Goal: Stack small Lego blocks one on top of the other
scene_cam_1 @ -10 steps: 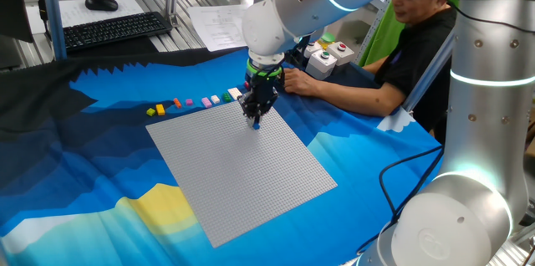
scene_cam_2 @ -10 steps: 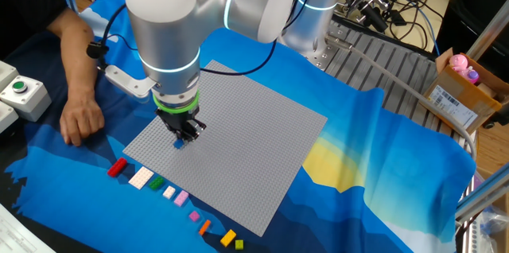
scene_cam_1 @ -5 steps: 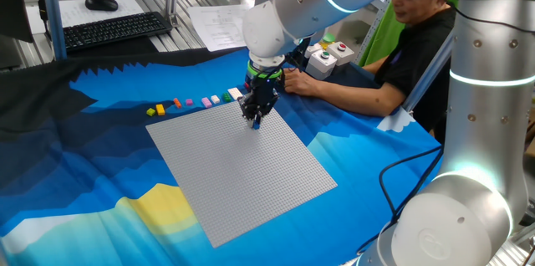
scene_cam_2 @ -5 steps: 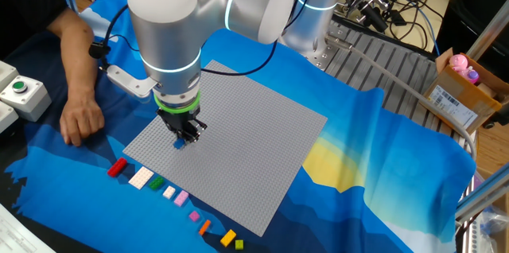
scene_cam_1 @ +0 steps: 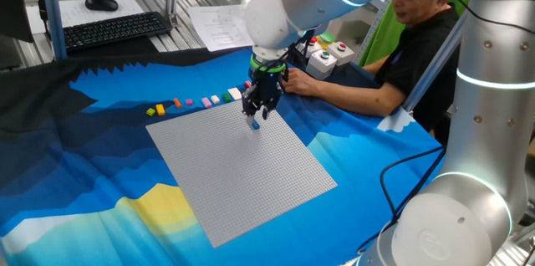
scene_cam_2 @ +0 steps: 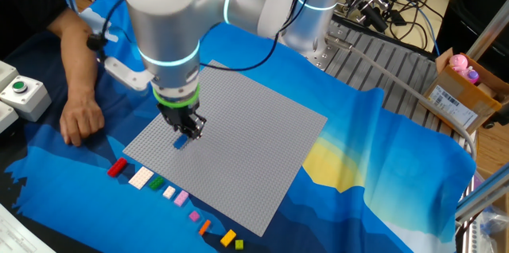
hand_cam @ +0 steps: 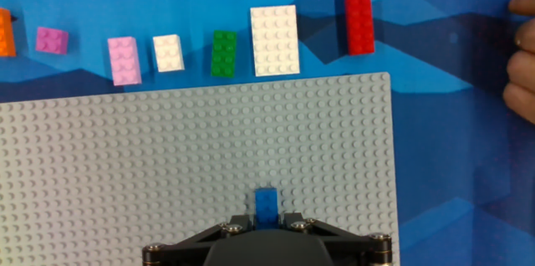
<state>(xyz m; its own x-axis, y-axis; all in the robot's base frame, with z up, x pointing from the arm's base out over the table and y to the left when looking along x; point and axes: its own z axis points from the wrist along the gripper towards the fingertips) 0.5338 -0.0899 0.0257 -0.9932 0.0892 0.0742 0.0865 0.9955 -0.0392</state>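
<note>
Wrist straight down, I hang my pincer (scene_cam_2: 188,129) over the grey baseplate (scene_cam_1: 242,170), near the edge that faces the loose bricks. My fingers stand apart, clear of the blue brick (hand_cam: 267,202) seated on the baseplate right below them. Just off that edge, on the blue cloth (scene_cam_1: 75,182), a row of bricks lies: red brick (hand_cam: 359,18), large white brick (hand_cam: 274,40), green brick (hand_cam: 223,54), small white brick (hand_cam: 168,53), two pink ones, orange and yellow beyond. A person's hand (scene_cam_2: 81,118) rests beside the baseplate's corner, near the red brick.
</note>
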